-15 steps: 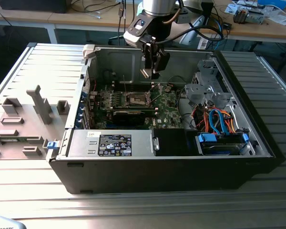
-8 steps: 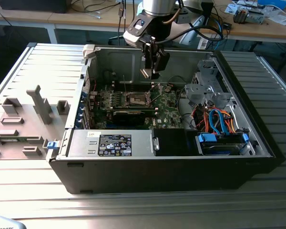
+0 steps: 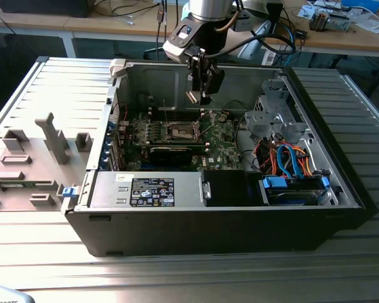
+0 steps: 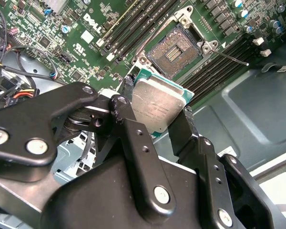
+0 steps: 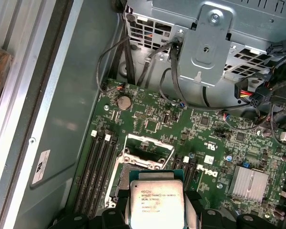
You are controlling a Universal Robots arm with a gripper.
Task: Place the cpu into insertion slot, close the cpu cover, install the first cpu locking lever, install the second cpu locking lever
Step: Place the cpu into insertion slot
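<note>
My gripper (image 3: 199, 96) hangs inside the open computer case, shut on the cpu (image 4: 155, 102), a silvery-tan square chip clamped by two opposite edges between black fingers (image 4: 125, 112). The cpu (image 5: 156, 198) is held above the green motherboard, close to the insertion slot (image 4: 174, 51), which lies open with its dark pin field bare. In the first wrist view the chip hides part of the insertion slot (image 5: 136, 164). The silvery cpu cover (image 5: 150, 142) stands lifted at the socket's far edge. A thin wire locking lever (image 4: 233, 58) sticks out beside the socket. In the exterior view the insertion slot (image 3: 181, 131) is below and slightly left of the gripper.
Black memory slots (image 4: 128, 26) flank the socket. A metal drive cage (image 3: 275, 117) with coloured cables (image 3: 284, 158) fills the case on the exterior view's right. A power supply (image 3: 148, 189) sits along the near wall. Grey fixtures (image 3: 31, 158) stand outside on the exterior view's left.
</note>
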